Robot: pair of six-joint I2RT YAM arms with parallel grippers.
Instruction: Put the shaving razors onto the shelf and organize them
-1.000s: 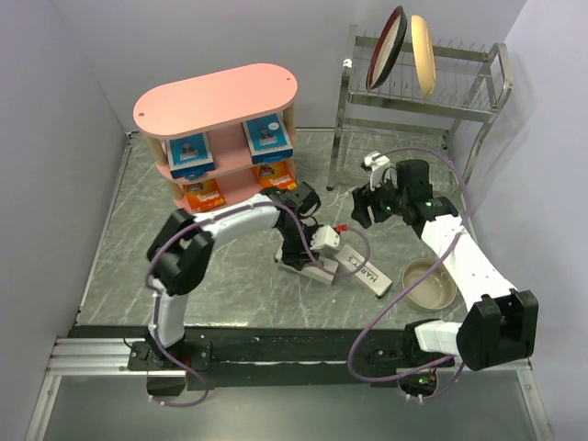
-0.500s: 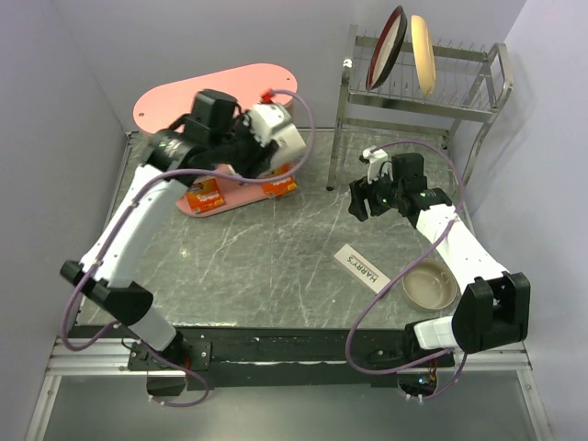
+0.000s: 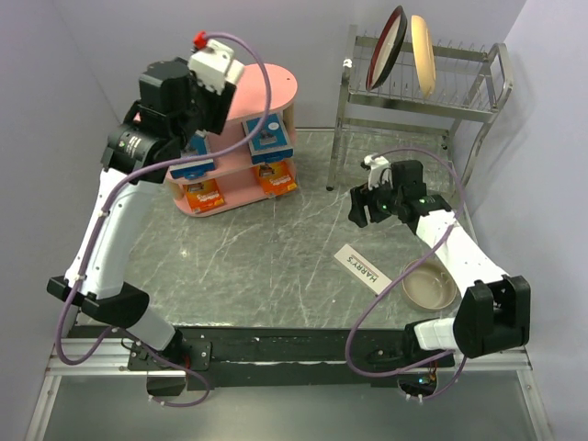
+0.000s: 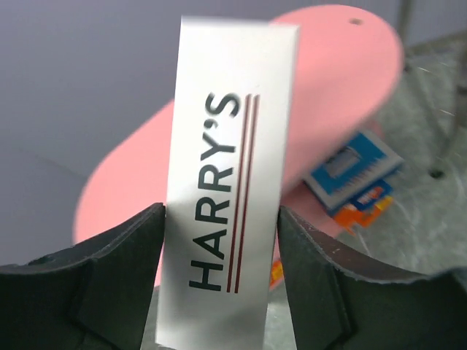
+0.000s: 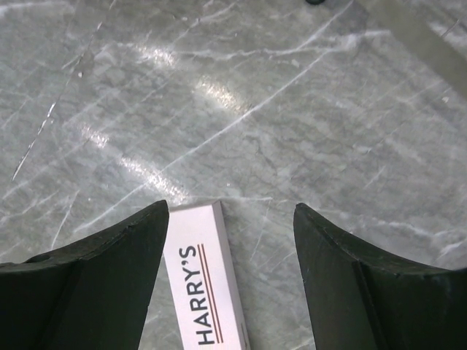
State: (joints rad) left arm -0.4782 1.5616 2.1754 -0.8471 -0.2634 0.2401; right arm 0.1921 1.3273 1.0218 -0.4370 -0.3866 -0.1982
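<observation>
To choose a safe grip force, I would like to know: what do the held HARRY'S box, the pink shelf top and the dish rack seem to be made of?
Held HARRY'S box: probably cardboard, matte white, with printed lettering and sharp flat edges.
Pink shelf top: likely painted wood or board; the surface is smooth and even, with low sheen.
Dish rack: metal, judging by its shiny silvery wires and tubes.

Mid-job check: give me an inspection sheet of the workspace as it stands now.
Surface: grey marbled table, no spills seen.
Job's things: held HARRY'S box over the pink shelf; second HARRY'S box flat on the table; blue packs and orange packs on the shelf's tiers.
Clutter: bowl; dish rack with two plates.
Tools: left tool partly open around held HARRY'S box; right tool open above second HARRY'S box.
Cables: purple cables loop along both arms.
Surroundings: plain walls.
</observation>
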